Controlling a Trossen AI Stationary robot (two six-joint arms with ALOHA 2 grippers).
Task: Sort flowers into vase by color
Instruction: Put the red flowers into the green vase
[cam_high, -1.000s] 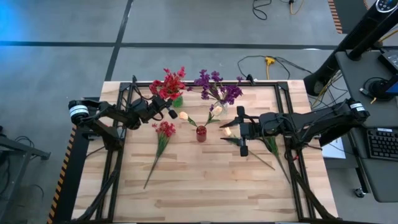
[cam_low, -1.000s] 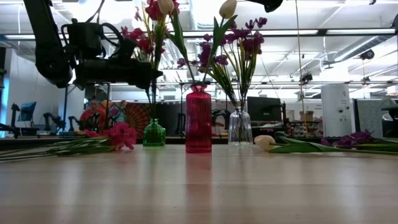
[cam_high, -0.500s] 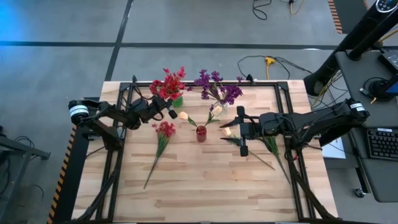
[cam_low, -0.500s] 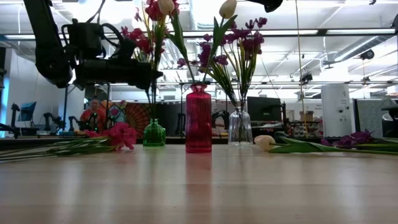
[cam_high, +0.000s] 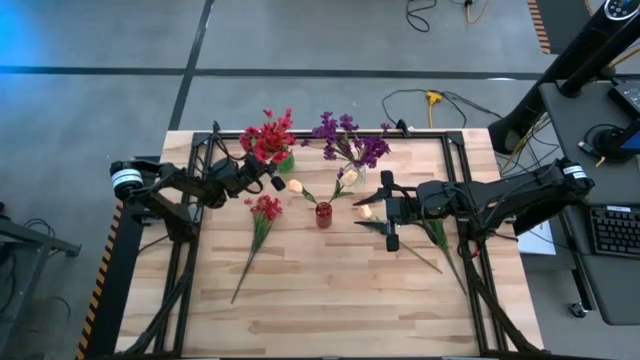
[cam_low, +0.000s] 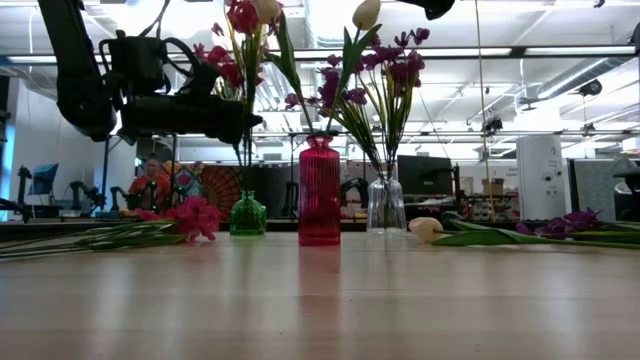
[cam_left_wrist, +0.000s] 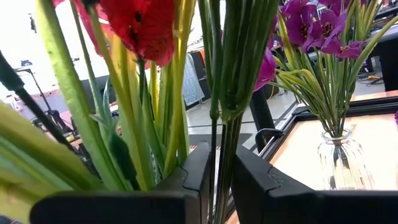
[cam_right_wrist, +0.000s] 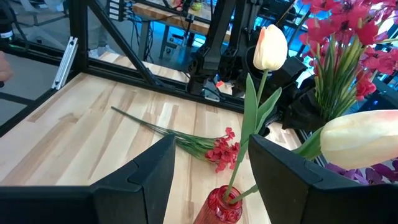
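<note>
Left wrist view: tool (cam_left_wrist: 221, 180) around stems (cam_left_wrist: 225, 149)

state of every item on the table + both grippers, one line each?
left gripper: at the stems above the green vase, jaws narrowly parted
right gripper: open, beside the red vase
green vase: upright, red flowers in it
red vase: upright, cream tulips in it
clear vase: upright, purple flowers in it
red sprig: lying flat on the table

The left arm reaches in low from the left edge, its gripper (cam_high: 276, 183) with fingers (cam_left_wrist: 198, 180) a narrow gap apart. The right arm stretches in from the right, its gripper (cam_high: 388, 210) with fingers standing well apart.
</note>
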